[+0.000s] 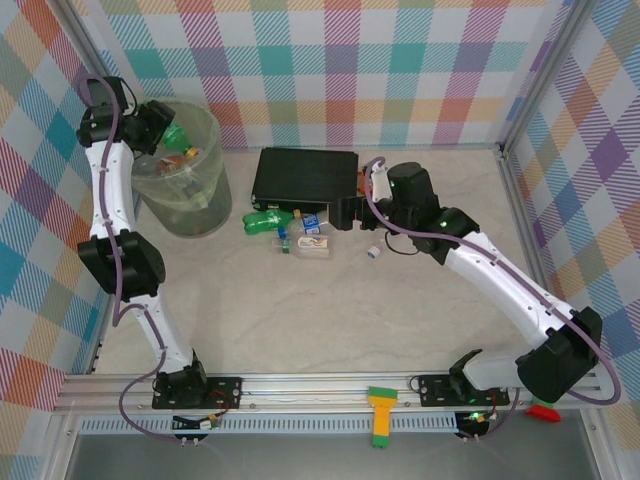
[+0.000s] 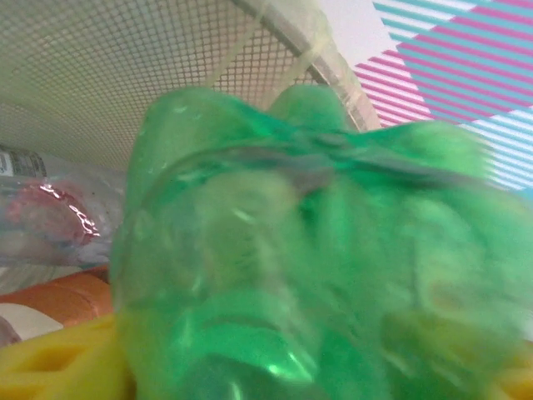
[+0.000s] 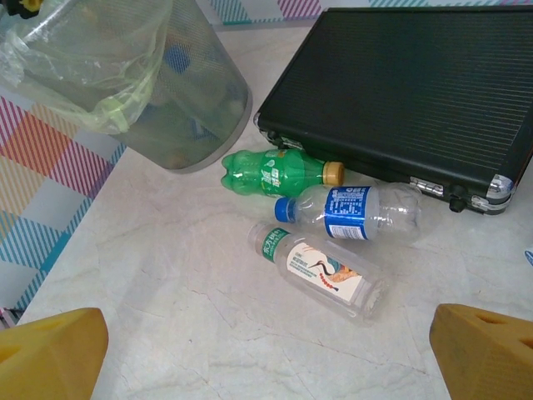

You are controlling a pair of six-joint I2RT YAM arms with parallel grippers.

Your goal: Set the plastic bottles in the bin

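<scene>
The right hand [image 3: 266, 358] hangs spread wide over the counter [image 1: 350, 320]. Beyond it, by the black case [image 3: 400, 83], lie a white-labelled bottle [image 3: 321, 268], a blue-labelled bottle [image 3: 354, 210] and a gold-capped green bottle [image 3: 271, 173]. Farther off, the left hand [image 1: 160, 125] sits above the bin [image 1: 190, 215] with a second green bottle [image 2: 316, 267] against it. I cannot tell whether it grips.
</scene>
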